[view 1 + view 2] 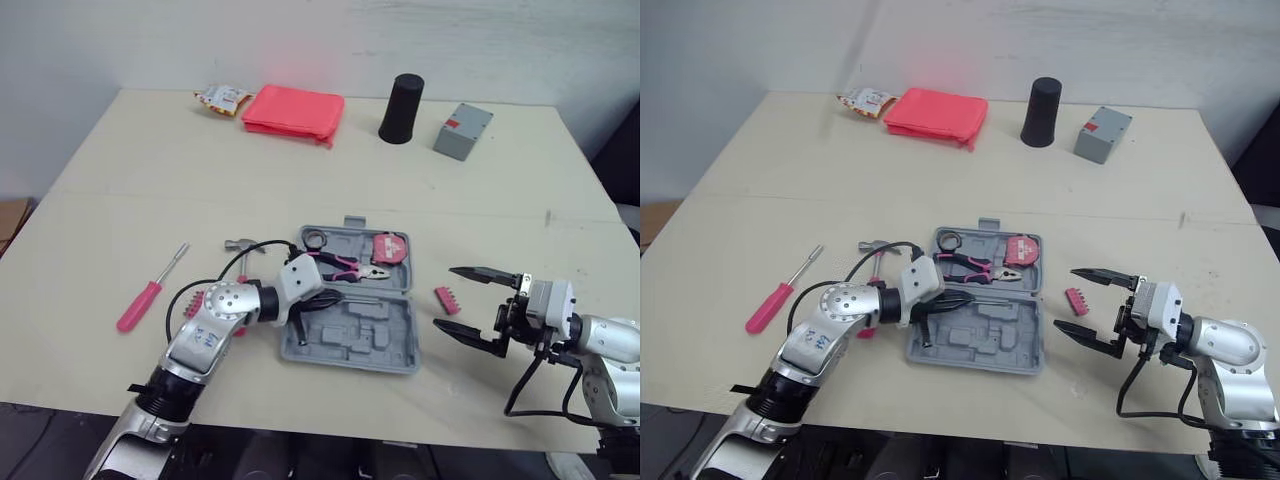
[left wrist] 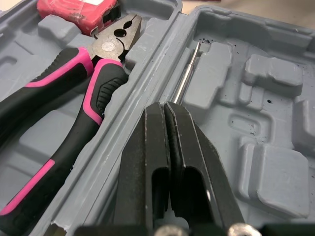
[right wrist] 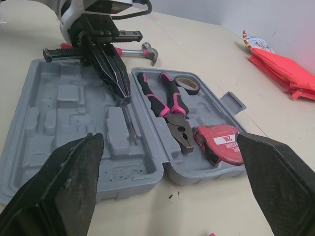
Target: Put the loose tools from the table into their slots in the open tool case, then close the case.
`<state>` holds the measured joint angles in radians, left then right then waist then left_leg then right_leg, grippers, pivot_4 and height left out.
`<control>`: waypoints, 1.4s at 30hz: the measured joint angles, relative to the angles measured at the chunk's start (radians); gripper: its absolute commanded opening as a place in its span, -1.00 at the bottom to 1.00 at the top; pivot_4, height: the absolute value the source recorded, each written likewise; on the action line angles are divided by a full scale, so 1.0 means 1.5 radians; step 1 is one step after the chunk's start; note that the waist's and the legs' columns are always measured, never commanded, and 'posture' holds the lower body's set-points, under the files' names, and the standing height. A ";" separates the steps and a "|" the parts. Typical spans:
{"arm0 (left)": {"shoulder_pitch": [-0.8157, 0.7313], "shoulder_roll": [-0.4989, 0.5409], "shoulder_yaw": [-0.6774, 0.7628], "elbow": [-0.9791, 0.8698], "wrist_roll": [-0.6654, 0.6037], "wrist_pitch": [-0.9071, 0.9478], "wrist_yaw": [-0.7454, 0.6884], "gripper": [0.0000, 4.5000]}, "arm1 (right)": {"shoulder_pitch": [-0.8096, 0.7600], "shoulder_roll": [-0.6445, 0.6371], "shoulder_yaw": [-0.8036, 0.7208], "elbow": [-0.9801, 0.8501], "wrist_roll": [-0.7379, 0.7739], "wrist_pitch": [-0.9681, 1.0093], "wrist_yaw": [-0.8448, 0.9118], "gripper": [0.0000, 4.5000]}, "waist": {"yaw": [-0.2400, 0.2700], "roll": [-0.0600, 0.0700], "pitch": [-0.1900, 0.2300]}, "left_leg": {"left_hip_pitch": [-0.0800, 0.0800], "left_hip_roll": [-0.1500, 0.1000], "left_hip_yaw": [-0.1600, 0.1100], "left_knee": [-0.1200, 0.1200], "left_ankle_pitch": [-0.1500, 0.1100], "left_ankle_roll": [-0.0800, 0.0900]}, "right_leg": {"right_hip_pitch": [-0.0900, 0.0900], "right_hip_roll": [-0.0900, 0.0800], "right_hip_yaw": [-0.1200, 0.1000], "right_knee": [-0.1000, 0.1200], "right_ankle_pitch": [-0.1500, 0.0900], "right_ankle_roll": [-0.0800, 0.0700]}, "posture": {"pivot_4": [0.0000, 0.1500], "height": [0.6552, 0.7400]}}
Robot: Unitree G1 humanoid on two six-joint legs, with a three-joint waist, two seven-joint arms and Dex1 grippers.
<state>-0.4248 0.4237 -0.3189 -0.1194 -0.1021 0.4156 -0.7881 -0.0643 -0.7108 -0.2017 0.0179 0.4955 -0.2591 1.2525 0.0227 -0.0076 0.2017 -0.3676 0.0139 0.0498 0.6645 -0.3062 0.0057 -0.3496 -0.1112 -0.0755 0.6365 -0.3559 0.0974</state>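
Note:
The grey tool case (image 1: 392, 352) lies open near the table's front edge. Its far half holds pink-handled pliers (image 1: 345, 265), a red tape measure (image 1: 390, 247) and a tape roll (image 1: 314, 238). My left gripper (image 1: 335, 298) is low over the near half, shut on a thin metal screwdriver shaft (image 2: 189, 73) that lies along a slot. To the right of the case my right gripper (image 1: 445, 298) is open, its tips either side of a pink bit holder (image 1: 447, 300). A pink screwdriver (image 1: 150, 290) and a hammer (image 1: 242, 245) lie left of the case.
A second pink bit holder (image 1: 192, 303) lies by my left forearm. Along the far edge are a snack packet (image 1: 222, 97), a red pouch (image 1: 295, 112), a black cup (image 1: 401, 108) and a grey box (image 1: 463, 131).

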 measured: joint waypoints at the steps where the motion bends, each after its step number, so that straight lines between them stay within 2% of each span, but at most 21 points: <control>1: -0.003 0.006 -0.007 0.000 0.006 -0.007 -0.001 -0.99 | -0.001 0.000 0.000 0.000 0.000 0.000 0.000 1.00 | 0.000 0.000 0.000 | 0.001 0.000 0.000 0.000 0.000 0.000 | 0.001 0.000 0.000 0.000 0.000 0.000 | 1.00 1.00; 4: -0.009 0.017 -0.022 -0.001 0.020 -0.003 0.001 -0.99 | -0.003 0.000 0.000 0.006 -0.002 -0.002 0.003 1.00 | 0.000 0.001 -0.001 | 0.006 0.000 -0.001 -0.001 -0.001 0.000 | 0.007 0.000 -0.001 -0.003 0.000 0.000 | 1.00 1.00; 7: -0.018 0.015 -0.029 -0.005 0.021 0.051 0.007 -0.99 | -0.004 0.001 0.000 0.027 -0.003 -0.012 0.009 1.00 | -0.001 0.001 -0.002 | 0.010 0.001 -0.001 -0.003 -0.003 0.001 | 0.013 0.000 -0.001 -0.006 0.000 0.000 | 1.00 1.00; 11: -0.029 0.019 -0.043 -0.006 0.021 0.087 0.008 -0.99 | -0.004 0.007 0.000 0.032 -0.003 -0.018 0.014 1.00 | -0.003 0.004 -0.010 | 0.012 0.001 -0.002 -0.003 -0.007 0.001 | 0.018 0.000 -0.001 -0.009 0.000 0.000 | 1.00 1.00; 16: -0.023 0.013 -0.044 -0.005 0.021 0.084 0.022 -0.99 | -0.002 0.009 0.000 0.032 -0.003 -0.020 0.014 1.00 | -0.003 0.005 -0.017 | 0.015 0.001 -0.002 -0.004 -0.007 0.001 | 0.019 0.000 -0.001 -0.010 0.000 0.000 | 1.00 1.00; 20: 0.002 0.009 -0.016 0.009 0.013 0.000 0.020 -0.99 | -0.001 0.009 -0.001 0.038 -0.003 -0.031 0.014 1.00 | -0.003 0.004 -0.016 | 0.014 0.001 -0.002 -0.005 -0.007 0.001 | 0.017 0.000 -0.001 -0.010 0.000 0.000 | 1.00 1.00; 23: 0.029 0.031 0.058 0.003 -0.052 -0.072 -0.032 -0.99 | -0.002 -0.013 -0.022 0.082 -0.002 -0.040 0.027 1.00 | -0.006 0.005 -0.013 | 0.007 0.001 -0.002 -0.004 -0.006 0.001 | 0.010 0.000 -0.001 -0.010 0.000 0.000 | 1.00 1.00; 26: 0.028 0.061 0.111 -0.013 -0.083 -0.103 -0.059 -0.99 | -0.004 -0.029 -0.040 0.096 -0.002 -0.044 0.029 1.00 | -0.006 0.005 -0.013 | 0.004 0.001 -0.002 -0.004 -0.006 0.001 | 0.007 0.000 -0.002 -0.010 0.000 0.000 | 1.00 1.00; 29: 0.023 0.099 0.174 -0.031 -0.115 -0.129 -0.086 -0.63 | -0.006 -0.049 -0.059 0.102 -0.001 -0.045 0.034 1.00 | -0.006 0.005 -0.013 | 0.003 0.001 -0.002 -0.004 -0.005 0.001 | 0.007 0.000 -0.003 -0.010 0.000 0.000 | 1.00 1.00; 33: 0.056 0.154 0.241 -0.048 -0.153 -0.120 -0.105 0.06 | -0.004 -0.065 -0.074 0.105 -0.002 -0.045 0.034 1.00 | -0.011 0.005 -0.012 | 0.001 0.001 -0.002 -0.003 -0.005 0.002 | 0.005 0.000 -0.003 -0.010 0.000 0.000 | 1.00 1.00; 34: 0.081 0.177 0.273 -0.046 -0.160 -0.114 -0.111 0.24 | 0.000 -0.073 -0.085 0.112 -0.002 -0.045 0.032 1.00 | -0.014 0.005 -0.012 | 0.001 0.001 -0.002 -0.004 -0.005 0.002 | 0.005 0.000 -0.003 -0.011 0.000 0.000 | 1.00 1.00; 35: 0.130 0.217 0.352 -0.027 -0.167 -0.104 -0.115 0.44 | 0.017 -0.092 -0.117 0.123 -0.003 -0.046 0.026 1.00 | -0.017 0.006 -0.010 | 0.001 0.001 -0.002 -0.004 -0.005 0.002 | 0.005 0.000 -0.003 -0.011 0.000 0.000 | 1.00 1.00; 36: 0.158 0.233 0.410 -0.008 -0.168 -0.104 -0.114 0.55 | 0.028 -0.101 -0.139 0.127 -0.003 -0.045 0.022 1.00 | -0.017 0.005 -0.009 | 0.001 0.001 -0.002 -0.004 -0.005 0.002 | 0.004 0.000 -0.004 -0.011 0.000 0.000 | 1.00 1.00; 37: 0.171 0.237 0.438 0.001 -0.169 -0.108 -0.113 0.79 | 0.032 -0.104 -0.146 0.127 -0.003 -0.046 0.020 1.00 | -0.017 0.005 -0.009 | 0.001 0.001 -0.002 -0.004 -0.005 0.002 | 0.004 0.000 -0.004 -0.011 0.000 0.000 | 1.00 1.00; 39: 0.207 0.252 0.517 0.033 -0.173 -0.124 -0.107 0.99 | 0.049 -0.112 -0.168 0.133 -0.006 -0.053 0.015 1.00 | -0.017 0.004 -0.008 | 0.001 0.001 -0.002 -0.004 -0.006 0.003 | 0.005 -0.001 -0.004 -0.011 0.000 0.000 | 1.00 1.00; 42: 0.249 0.271 0.625 0.103 -0.173 -0.155 -0.084 0.99 | 0.064 -0.117 -0.195 0.174 -0.018 -0.071 0.005 1.00 | -0.016 0.003 -0.005 | 0.001 0.001 -0.002 -0.004 -0.007 0.005 | 0.004 -0.002 -0.003 -0.011 0.001 0.001 | 1.00 1.00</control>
<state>-0.0509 0.8306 0.6181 0.0345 -0.3619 0.1838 -0.9134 0.0316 -0.8861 -0.4946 0.2786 0.4679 -0.3652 1.2593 -0.0007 -0.0038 0.1940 -0.3661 0.0153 0.0469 0.6584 -0.3173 0.0125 -0.3429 -0.1140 -0.0806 0.6205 -0.3548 0.0992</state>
